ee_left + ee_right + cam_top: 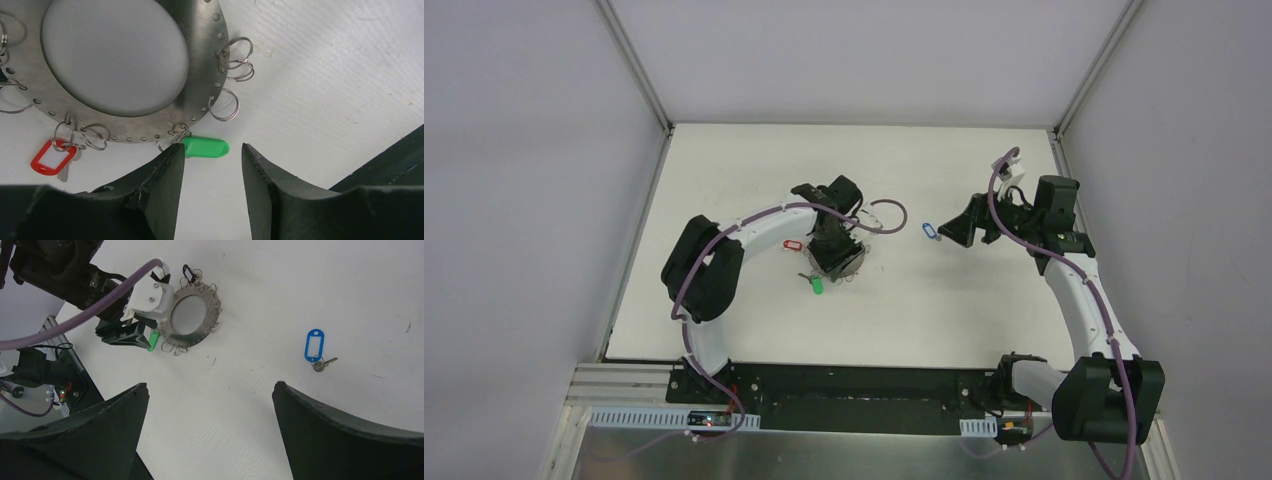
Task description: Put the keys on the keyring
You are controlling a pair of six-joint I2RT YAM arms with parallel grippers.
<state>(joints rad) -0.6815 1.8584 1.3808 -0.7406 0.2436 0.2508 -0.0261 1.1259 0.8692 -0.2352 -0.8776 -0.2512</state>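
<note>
Between the fingers of the left gripper (212,162) nothing is held: the jaws are spread, and only bare white tabletop (320,100) is seen in the gap. Just ahead of the fingertips the green-tagged key (206,148) is found lying flat. Its ring end sits just beside the left-hand finger, where a small wire ring reaches the rim of the keyring (202,60). The keyring is laid flat on the tabletop just beyond, filling the area ahead and to the left of this gripper. Its rim is pierced by a row of small holes, from which several split rings (224,105) are hung. Further to the left along the rim, a red-tagged key (49,159) is attached through two linked rings.

The right gripper (210,387) is likewise released. Its fingers are parted widely with nothing between them, and it is held above the tabletop. Ahead of it and to the right, the blue-tagged key (314,346) is seen lying loose on the tabletop, well apart from the keyring. Far ahead and to the left, the keyring is partly overlapped by the left gripper, and a black tag (187,272) is visible at its far rim.
</note>
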